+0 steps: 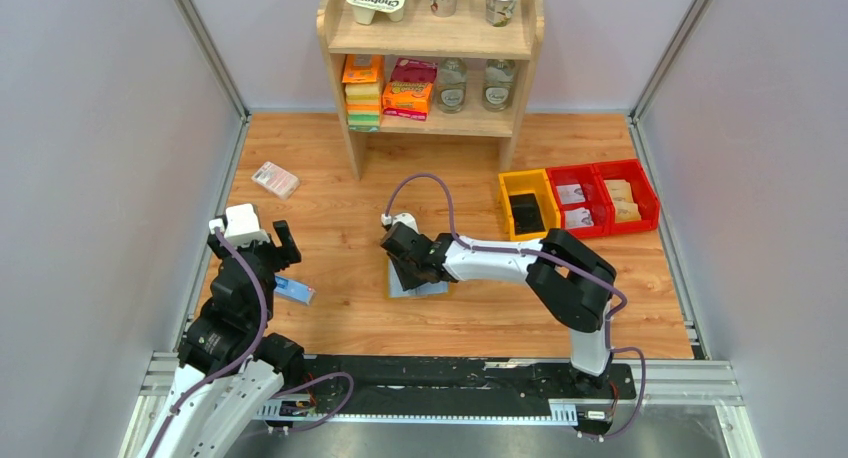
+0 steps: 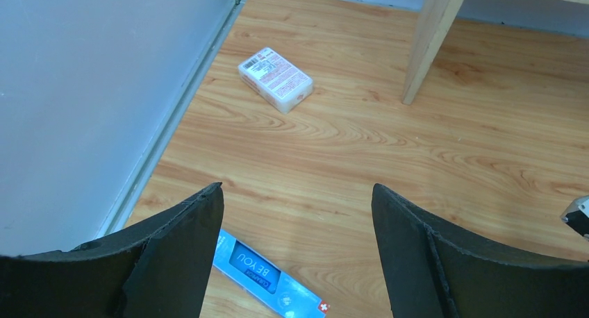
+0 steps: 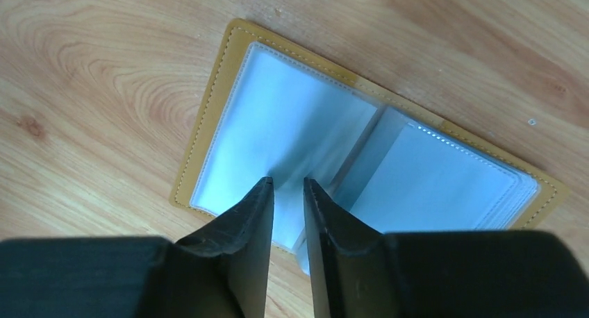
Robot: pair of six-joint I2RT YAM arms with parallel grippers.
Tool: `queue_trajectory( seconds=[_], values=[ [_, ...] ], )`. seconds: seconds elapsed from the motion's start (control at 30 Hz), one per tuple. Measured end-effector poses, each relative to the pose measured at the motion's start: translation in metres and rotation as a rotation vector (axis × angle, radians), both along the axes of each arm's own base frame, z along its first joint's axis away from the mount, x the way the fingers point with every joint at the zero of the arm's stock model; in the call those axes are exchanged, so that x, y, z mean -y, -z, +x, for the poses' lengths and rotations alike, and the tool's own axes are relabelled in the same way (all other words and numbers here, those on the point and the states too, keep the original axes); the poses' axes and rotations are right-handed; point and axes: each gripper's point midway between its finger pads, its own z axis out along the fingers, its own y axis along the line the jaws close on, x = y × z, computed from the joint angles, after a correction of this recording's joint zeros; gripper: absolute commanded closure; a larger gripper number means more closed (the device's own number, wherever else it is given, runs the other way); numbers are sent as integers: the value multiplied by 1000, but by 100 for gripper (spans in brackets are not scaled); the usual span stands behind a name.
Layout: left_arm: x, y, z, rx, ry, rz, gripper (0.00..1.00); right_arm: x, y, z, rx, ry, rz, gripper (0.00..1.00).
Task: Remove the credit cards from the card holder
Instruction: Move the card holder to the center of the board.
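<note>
The card holder (image 3: pixel 208 110) lies open flat on the wooden table, tan edge round pale grey-blue clear sleeves. In the top view my right arm covers most of the card holder (image 1: pixel 437 289). My right gripper (image 3: pixel 288 182) points down onto its left panel close to the spine, jaws only a narrow gap apart. Whether a sleeve leaf sits between them is unclear. From above the right gripper (image 1: pixel 405 268) is at the table's middle. No credit cards can be made out. My left gripper (image 2: pixel 297 187) hangs open and empty at the left, also seen from above (image 1: pixel 252 243).
A blue bar (image 2: pixel 267 276) lies under the left gripper, seen from above (image 1: pixel 295 290). A pink-white packet (image 1: pixel 275 179) sits at the far left. A wooden shelf (image 1: pixel 430 38) with goods stands at the back. Yellow (image 1: pixel 527 203) and red (image 1: pixel 600 193) bins sit at the right.
</note>
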Motion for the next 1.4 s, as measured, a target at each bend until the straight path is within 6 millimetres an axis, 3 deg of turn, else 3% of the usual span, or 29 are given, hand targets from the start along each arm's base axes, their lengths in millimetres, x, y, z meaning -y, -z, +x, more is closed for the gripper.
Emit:
queue_trajectory(
  seconds=[0.07,0.33,0.6,0.77,0.93,1.0,1.4],
  values=[
    [0,0,0,0,0,0,15,2,0,2,-6,1,13,70],
    [0,0,0,0,0,0,15,-1,-5,1,-21,-29,45,36],
    [0,0,0,0,0,0,15,-15,-33,0,3,-11,40,24],
    [0,0,0,0,1,0,15,-17,-35,3,0,9,27,24],
    [0,0,0,0,1,0,15,-10,-11,2,-27,25,-41,27],
    [0,0,0,0,1,0,15,-5,-1,1,-34,34,-77,31],
    [0,0,0,0,1,0,15,8,0,11,-76,87,-9,56]
  ],
)
